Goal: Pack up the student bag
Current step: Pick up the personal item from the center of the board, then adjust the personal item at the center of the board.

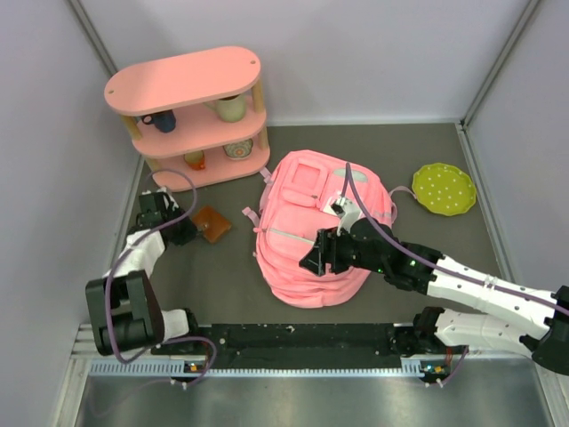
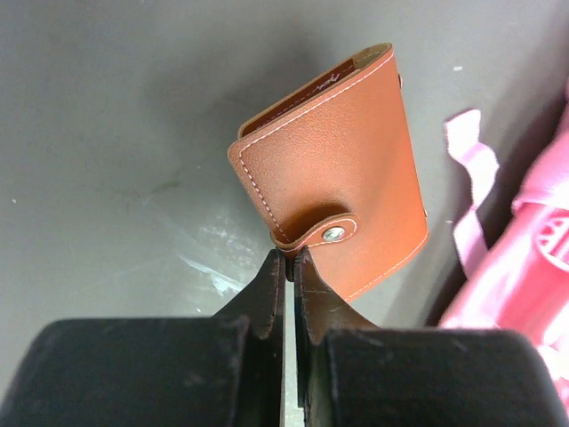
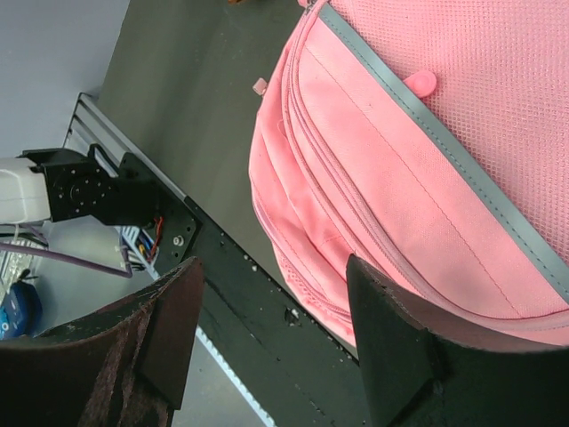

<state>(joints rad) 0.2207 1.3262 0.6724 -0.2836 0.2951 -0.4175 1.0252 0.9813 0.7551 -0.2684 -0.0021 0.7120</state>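
Observation:
The student bag [image 1: 283, 277], a large pink backpack, lies flat in the middle of the table; it shows too in the right wrist view [image 3: 427, 160] and at the right edge of the left wrist view [image 2: 544, 258]. A brown leather wallet [image 1: 212, 224] with a snap strap lies left of the bag. My left gripper [image 1: 188, 231] is shut, its tips [image 2: 289, 258] pinching the wallet [image 2: 347, 169] at its near edge by the snap. My right gripper [image 1: 313, 258] hovers over the bag's near front part, open [image 3: 276, 276], with nothing between its fingers.
A pink oval three-tier shelf [image 1: 187, 80] holding cups stands at the back left. A green dotted plate [image 1: 443, 189] lies at the right of the bag. A loose pink strap [image 2: 471, 178] trails between wallet and bag. The black base rail [image 1: 302, 338] runs along the near edge; grey walls enclose the table.

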